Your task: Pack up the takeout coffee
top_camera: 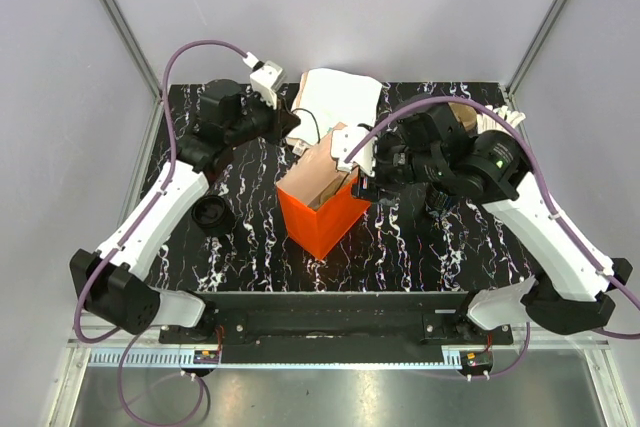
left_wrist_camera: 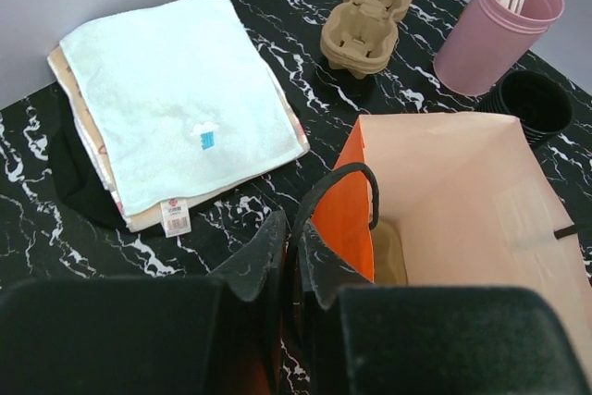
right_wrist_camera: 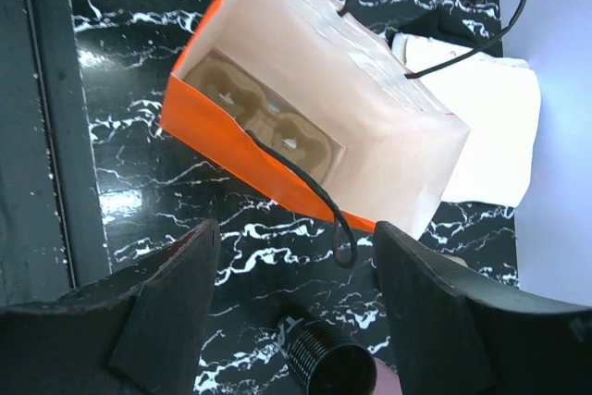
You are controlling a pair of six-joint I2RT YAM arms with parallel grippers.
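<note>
Marbled tabletop (top_camera: 250,247): left gripper (left_wrist_camera: 289,247) pinches bag (left_wrist_camera: 444,191) handle; right gripper (right_wrist_camera: 296,233) wide open, empty, by other handle. Centre handle before closing.

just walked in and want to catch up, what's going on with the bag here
The left gripper has its jaws pinched shut on a handle of the orange bag. The right gripper hangs at the bag's opposite side, jaws open, holding nothing. A cardboard cup carrier lies in the bottom of the bag. The black ribbed cup stands on the table beside the pink cup, not yet packed.
</note>
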